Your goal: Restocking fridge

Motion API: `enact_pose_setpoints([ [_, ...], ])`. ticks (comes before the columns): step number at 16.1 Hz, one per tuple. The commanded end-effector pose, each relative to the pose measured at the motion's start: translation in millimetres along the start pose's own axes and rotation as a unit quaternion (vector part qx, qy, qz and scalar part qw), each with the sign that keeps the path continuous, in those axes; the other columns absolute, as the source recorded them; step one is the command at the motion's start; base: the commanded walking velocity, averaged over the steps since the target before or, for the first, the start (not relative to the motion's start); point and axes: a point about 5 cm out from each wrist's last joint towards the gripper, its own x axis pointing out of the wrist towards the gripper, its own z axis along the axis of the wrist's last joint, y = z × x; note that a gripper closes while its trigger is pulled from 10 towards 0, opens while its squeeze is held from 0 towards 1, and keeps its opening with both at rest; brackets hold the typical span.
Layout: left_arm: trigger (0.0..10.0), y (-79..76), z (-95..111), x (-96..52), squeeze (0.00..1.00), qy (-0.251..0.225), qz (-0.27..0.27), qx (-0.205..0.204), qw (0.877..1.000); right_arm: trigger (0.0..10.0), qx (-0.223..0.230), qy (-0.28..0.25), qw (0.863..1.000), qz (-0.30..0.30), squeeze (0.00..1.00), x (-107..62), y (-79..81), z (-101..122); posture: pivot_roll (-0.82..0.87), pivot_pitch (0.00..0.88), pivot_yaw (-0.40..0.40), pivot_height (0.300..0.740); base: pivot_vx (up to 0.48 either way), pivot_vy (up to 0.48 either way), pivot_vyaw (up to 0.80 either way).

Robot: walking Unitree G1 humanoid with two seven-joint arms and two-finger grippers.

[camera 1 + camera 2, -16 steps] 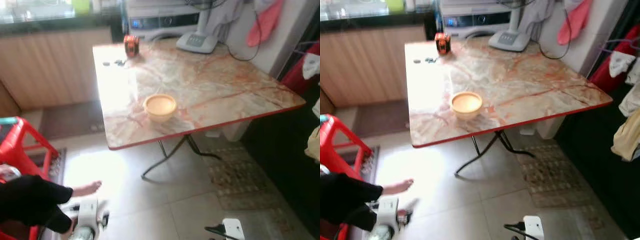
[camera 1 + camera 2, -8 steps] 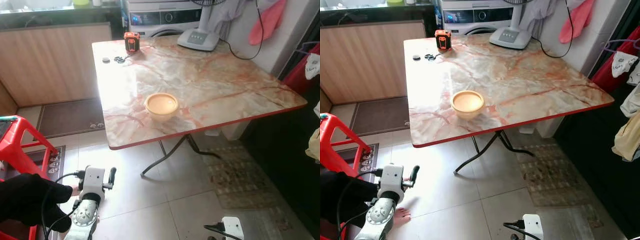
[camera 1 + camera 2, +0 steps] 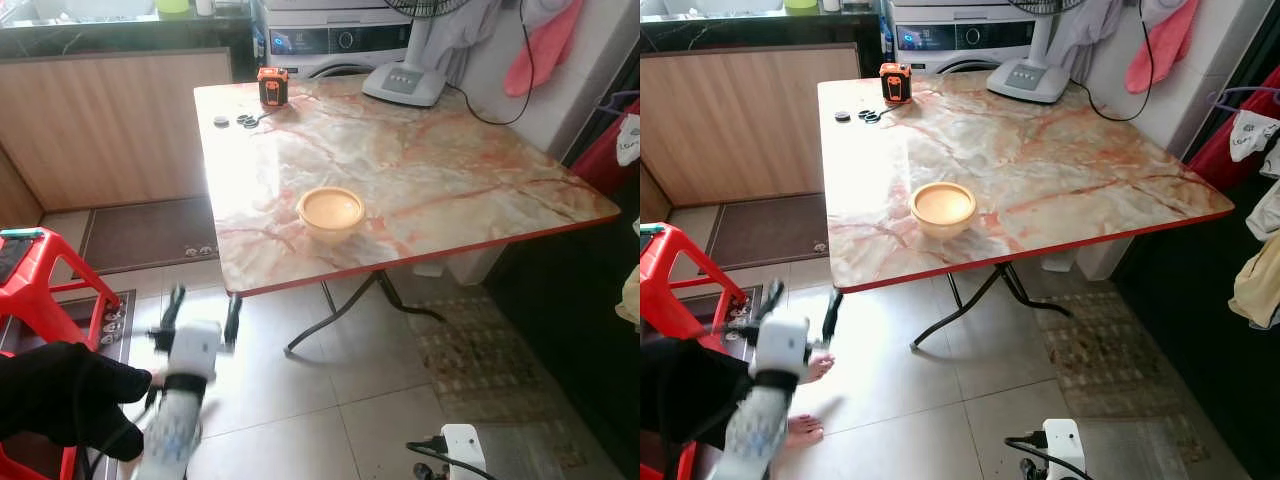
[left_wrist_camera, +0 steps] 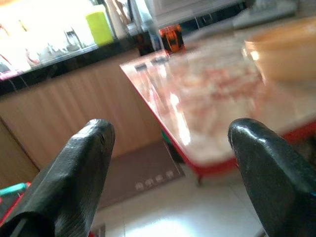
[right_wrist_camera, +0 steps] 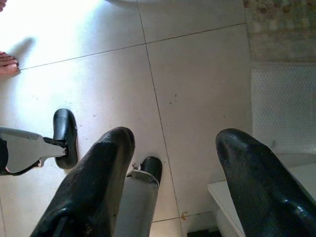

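One yellow bowl (image 3: 331, 211) on table (image 3: 450, 180), beyond open left tool (image 3: 203, 303).

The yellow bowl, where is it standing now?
In the eye views the yellow bowl stands on the marble table, near its front edge and toward the robot's left, far from the orange tape measure at the back.

Daylit, tabletop glare, blurred arm

A home kitchen: behind the marble-patterned folding table (image 3: 420, 190) stand a washing machine (image 3: 330, 40) and a wood-fronted counter (image 3: 110, 120), with laundry (image 3: 545, 45) hanging beside it.
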Motion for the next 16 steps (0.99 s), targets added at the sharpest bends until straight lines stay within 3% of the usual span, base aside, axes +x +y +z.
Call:
enact_pose_setpoints([
  [1, 10.0, 1.9, 13, 9.4, 0.0, -0.021, 0.004, 0.002, 1.0, 10.0, -0.005, 0.001, 1.0, -0.003, 0.0, -0.3, -3.0, 2, -0.07, 0.0, -0.055, 0.74, 0.0, 0.0, 0.0],
  [3, 10.0, 0.3, 26, 27.0, 0.0, -0.033, -0.011, -0.015, 0.999, 10.0, -0.008, -0.004, 1.0, -0.004, 0.0, 0.6, -2.4, 7, -0.06, 0.0, -0.058, 0.74, 0.0, 0.0, 0.0],
  [9, 10.0, 1.8, 21, 28.2, 0.0, -0.006, 0.001, -0.054, 0.999, 10.0, -0.006, -0.007, 1.0, -0.01, 0.0, 0.7, -3.2, 9, -0.04, 0.0, -0.073, 0.74, 0.0, 0.0, 0.0],
  [12, 10.0, 3.5, 30, 35.7, 0.0, -0.012, -0.002, -0.094, 0.996, 10.0, -0.01, -0.002, 1.0, -0.012, 0.0, 0.0, -5.9, 7, 0.0, 0.0, -0.106, 0.74, 0.0, 0.0, 0.0],
  [16, 10.0, 4.6, 27, 30.4, 0.0, -0.004, -0.005, -0.098, 0.995, 10.0, 0.002, -0.001, 1.0, -0.028, 0.0, -1.2, -9.4, 3, -0.01, 0.0, -0.098, 0.74, 0.0, 0.0, 0.0],
])
